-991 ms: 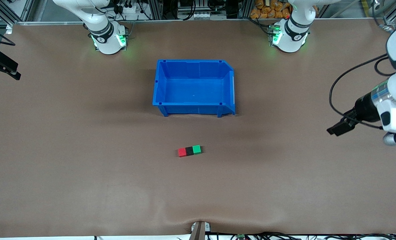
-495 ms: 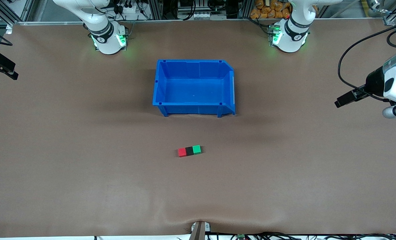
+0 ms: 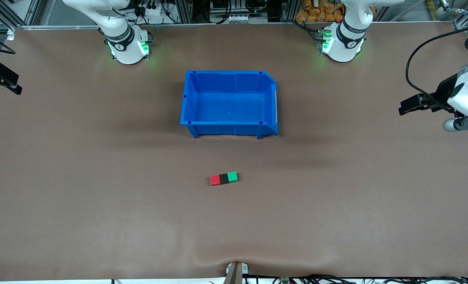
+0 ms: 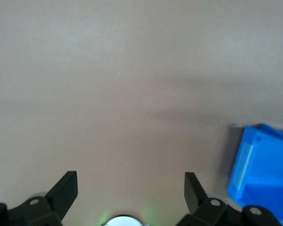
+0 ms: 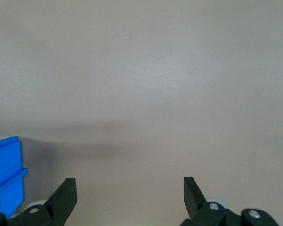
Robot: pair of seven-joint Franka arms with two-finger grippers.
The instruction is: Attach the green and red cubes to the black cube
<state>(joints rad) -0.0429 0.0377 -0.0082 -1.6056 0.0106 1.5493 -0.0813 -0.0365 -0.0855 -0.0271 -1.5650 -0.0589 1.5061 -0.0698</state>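
The red cube (image 3: 215,180), black cube (image 3: 223,178) and green cube (image 3: 232,176) lie joined in one short row on the table, black in the middle, nearer the front camera than the blue bin. My left gripper (image 3: 402,109) hangs open and empty over the left arm's end of the table, well away from the row. In the left wrist view the left gripper (image 4: 130,188) has only bare table between its fingers. My right gripper (image 3: 16,89) is open and empty over the right arm's end of the table, and the right wrist view shows the right gripper (image 5: 129,190) the same way.
The blue bin (image 3: 230,72) stands empty in the table's middle, between the two bases and the cubes. Its corner shows in the wrist views as blue bin (image 4: 263,169) and blue bin (image 5: 7,169). Cables run along the table's front edge (image 3: 281,279).
My left gripper has swung away from the cubes, out toward its own end of the table. The right gripper shifted only slightly. The row of cubes has not moved.
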